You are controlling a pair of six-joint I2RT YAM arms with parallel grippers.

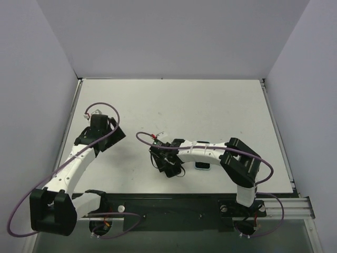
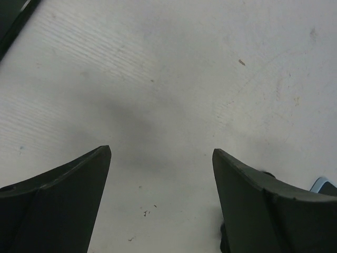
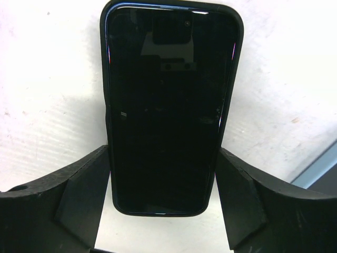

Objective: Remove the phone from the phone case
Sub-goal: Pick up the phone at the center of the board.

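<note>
The phone (image 3: 166, 105) sits in its black case (image 3: 238, 37), flat on the white desk (image 1: 210, 105), screen up; the right pincer (image 3: 163, 158) is clamped on the case, one finger on each long side, near one end; the left pincer (image 2: 161, 155) hangs over the desk, well off to the left, its fingers wide apart.

The phone (image 3: 163, 105) lies flat, dark screen up, seated in its black phone case (image 3: 238, 42); the rim wraps every edge; it rests on the table's (image 3: 52, 79) near half, midway left to right; my right gripper (image 3: 162, 153) touches both long sides.
</note>
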